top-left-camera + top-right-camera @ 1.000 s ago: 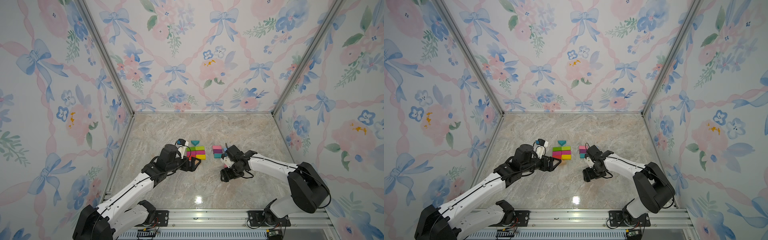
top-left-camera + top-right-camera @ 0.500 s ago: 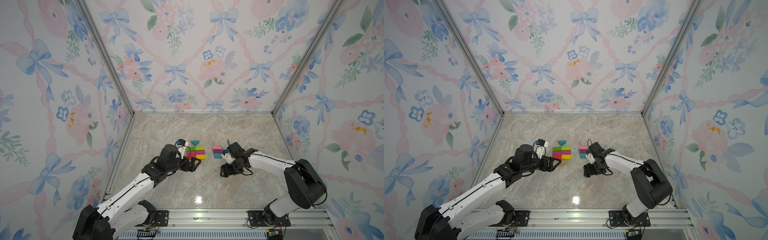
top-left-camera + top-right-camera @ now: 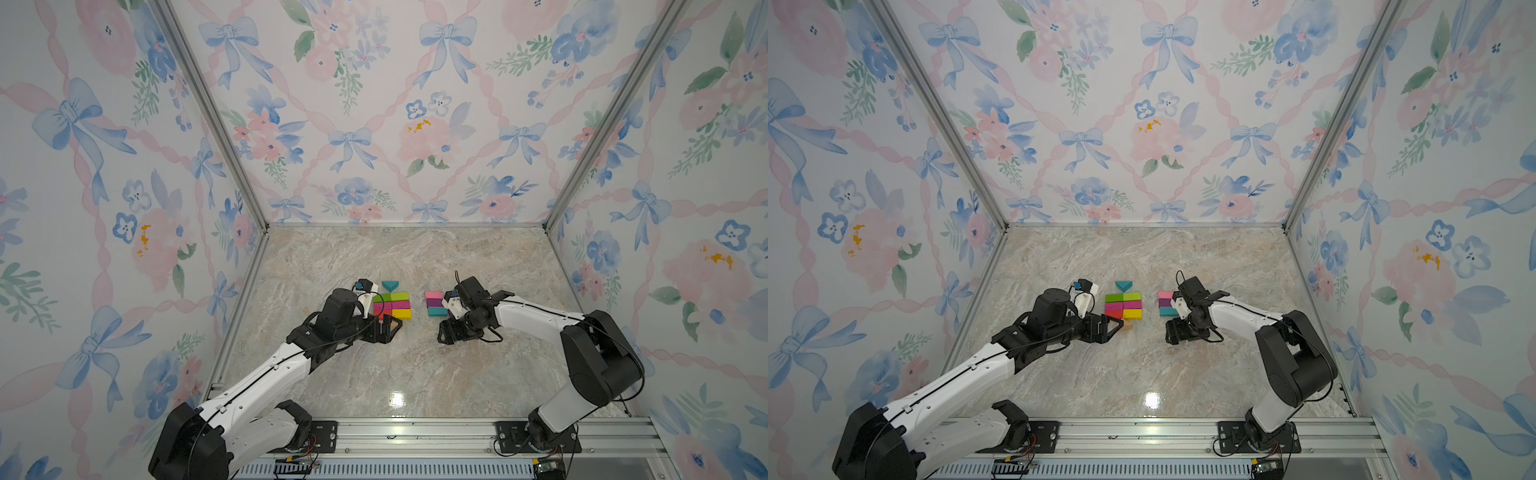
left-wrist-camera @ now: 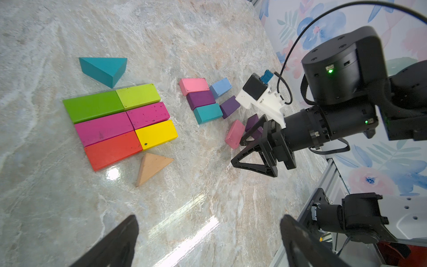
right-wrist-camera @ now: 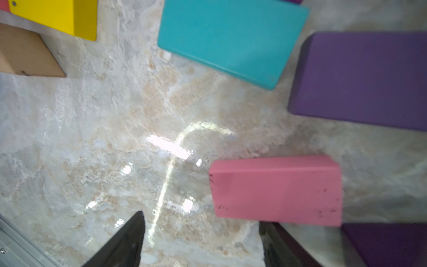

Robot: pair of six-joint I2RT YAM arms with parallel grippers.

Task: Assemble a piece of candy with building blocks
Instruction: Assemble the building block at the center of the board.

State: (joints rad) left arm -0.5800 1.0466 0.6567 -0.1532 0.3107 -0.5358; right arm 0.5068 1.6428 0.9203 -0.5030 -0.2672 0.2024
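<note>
Left tool (image 4: 208, 242) and right tool (image 4: 249, 150) are gaping empty; the right, hovering beside the loose pink block (image 4: 234, 136), is risking shoving it askew.

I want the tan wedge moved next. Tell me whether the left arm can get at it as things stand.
Probably yes. The left gripper hangs open just short of the tan wedge, with bare table between them. The red block and yellow block crowd only its far corner.
</note>
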